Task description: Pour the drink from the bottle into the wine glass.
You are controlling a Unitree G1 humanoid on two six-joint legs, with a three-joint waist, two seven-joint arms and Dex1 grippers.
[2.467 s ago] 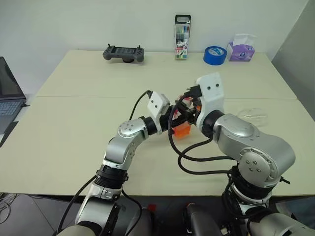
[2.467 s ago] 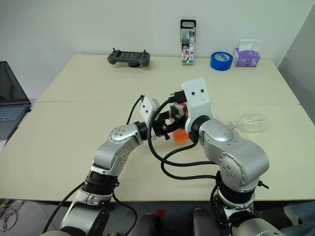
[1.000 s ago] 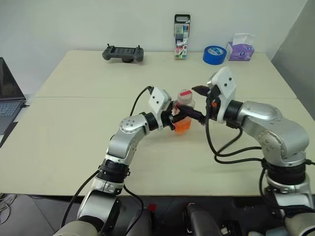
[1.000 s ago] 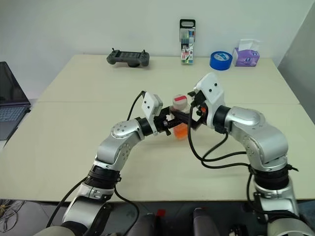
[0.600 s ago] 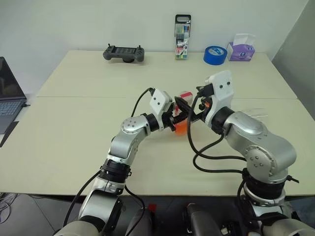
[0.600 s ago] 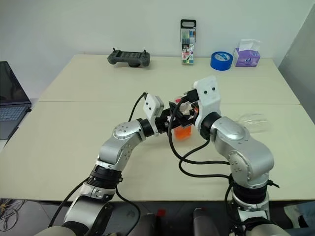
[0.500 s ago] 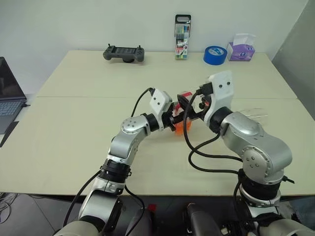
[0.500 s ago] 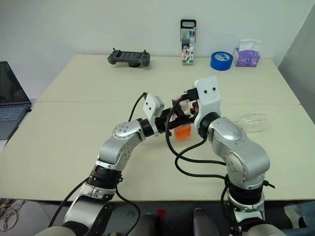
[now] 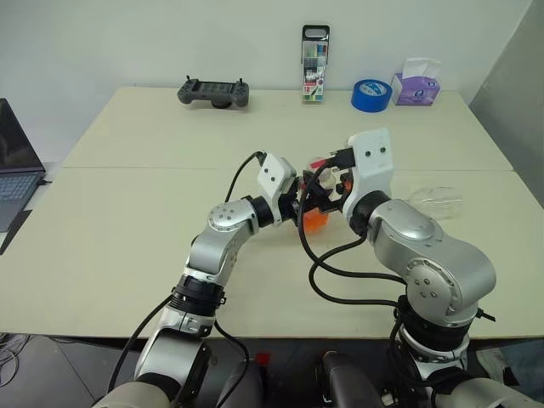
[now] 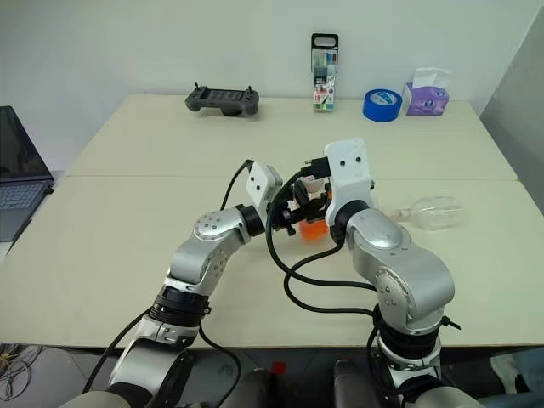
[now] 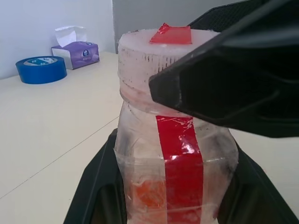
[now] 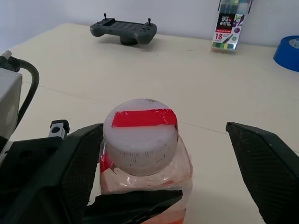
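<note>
Here the left gripper (image 11: 173, 186) has its jaws clamped on the bottle (image 11: 175, 149), held upright above the middle of the bench (image 9: 127, 221). The right gripper (image 12: 187, 154) sits at the cap (image 12: 140, 133) with jaws spread wide on either side of it, one finger near the cap, the other well off it. Orange drink (image 9: 315, 220) shows low in the bottle. The wine glass (image 10: 433, 212) lies on its side to the right, behind the right arm. Along the far edge stand a controller (image 9: 213, 92), a marker pack (image 9: 315, 64), a blue tape roll (image 9: 371, 94) and a tissue box (image 9: 416, 86); a laptop (image 9: 15, 161) sits far left.
</note>
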